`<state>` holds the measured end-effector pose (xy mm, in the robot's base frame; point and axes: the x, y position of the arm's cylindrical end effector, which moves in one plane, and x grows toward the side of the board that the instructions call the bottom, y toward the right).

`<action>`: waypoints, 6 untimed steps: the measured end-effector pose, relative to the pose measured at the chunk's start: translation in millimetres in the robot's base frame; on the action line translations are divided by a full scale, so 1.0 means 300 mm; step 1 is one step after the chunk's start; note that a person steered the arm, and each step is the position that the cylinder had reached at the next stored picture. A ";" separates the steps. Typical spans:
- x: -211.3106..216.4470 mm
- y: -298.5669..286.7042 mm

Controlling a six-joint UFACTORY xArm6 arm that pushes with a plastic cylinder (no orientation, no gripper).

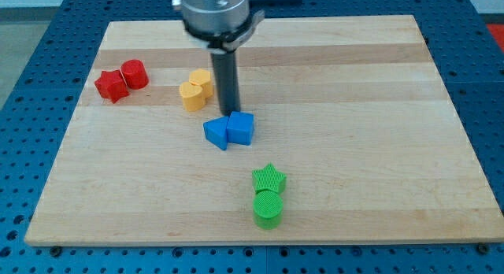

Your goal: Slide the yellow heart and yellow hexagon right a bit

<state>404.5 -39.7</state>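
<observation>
- Dark rod dropping straight from a grey metal mount at the view's top; my tip (229,112) just right of the yellow pair, just above the blue pair. No jaws on this rig.
- Yellow heart (201,82) and yellow hexagon (190,94) touching, upper left of centre.
- Pale, streaked wooden board (370,148).
- Red star (112,86) against red cylinder (135,73), far left.
- Two blue blocks (230,130) side by side, shapes unclear.
- Green star (268,179) above ribbed green cylinder (268,209).

- Lab/test bench: pale wooden board (331,85) on blue perforated metal table (24,61).
- Grey robot arm mount (214,10) overhead, small coloured plastic blocks.
</observation>
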 end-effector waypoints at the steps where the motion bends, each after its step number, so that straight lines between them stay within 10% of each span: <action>1: -0.266 0.041; 2: -0.427 -0.094; 6: -0.128 -0.290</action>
